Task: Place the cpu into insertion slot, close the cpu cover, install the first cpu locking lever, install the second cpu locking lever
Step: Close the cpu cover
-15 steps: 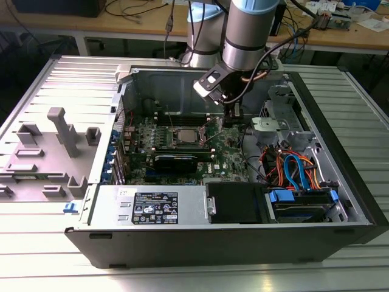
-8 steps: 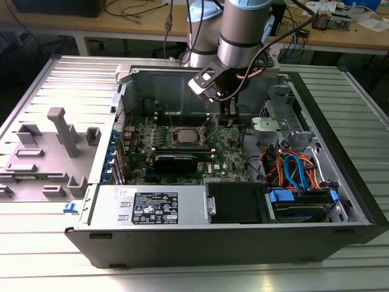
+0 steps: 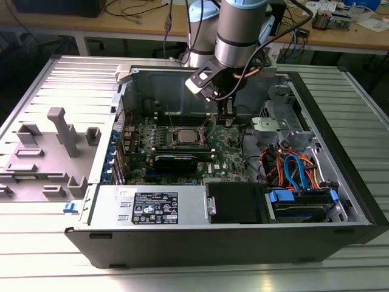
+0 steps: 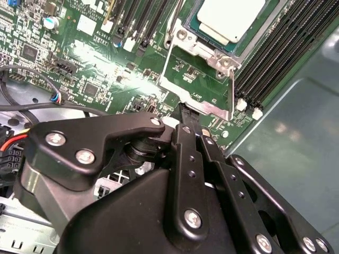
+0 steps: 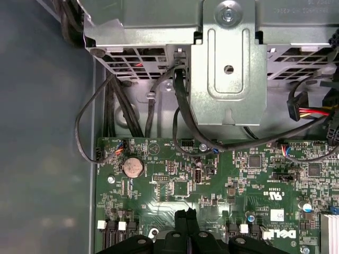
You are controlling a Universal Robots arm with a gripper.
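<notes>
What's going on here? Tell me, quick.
An arm is working inside an open PC case. The cpu already sits in the slot. The cover is flipped open beside it, not yet closed. The tool, fingers together, has its tip at the cover's free edge. Whether it pinches that edge is unclear.

coin battery [image 5: 132, 167] on green motherboard [image 5: 161, 203] (black cables [image 5: 177, 92] nearby)

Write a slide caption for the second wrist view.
Gripper at the edge of the open cover, with the cpu lying in the slot.
</notes>
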